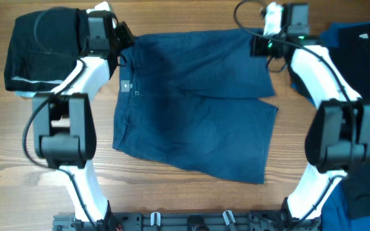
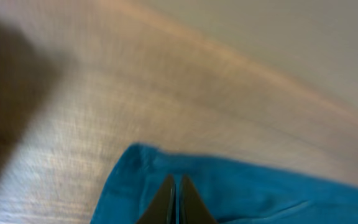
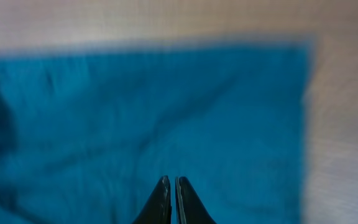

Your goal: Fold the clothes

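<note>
Overhead, the navy shorts lay spread flat at the middle of the wooden surface, waistband toward 9 o'clock and both wide legs running out toward 3 o'clock, the farther leg overlapping the nearer one slightly. A small pale label showed just inside the waistband. The left end effector sat at the shorts' 11 o'clock corner, by the waistband end, and the right end effector sat at the 1 o'clock corner, on the hem of the farther leg. In the left wrist view the left end effector had its two dark fingers pressed together over a rounded corner of blue cloth (the picture was blurred, so whether any fabric was pinched could not be told). The right end effector likewise showed its fingers drawn narrow, only a thin slit between them, above a broad blue panel. A black garment lay bunched at 10 o'clock, and another dark garment lay at the 3 o'clock edge.
</note>
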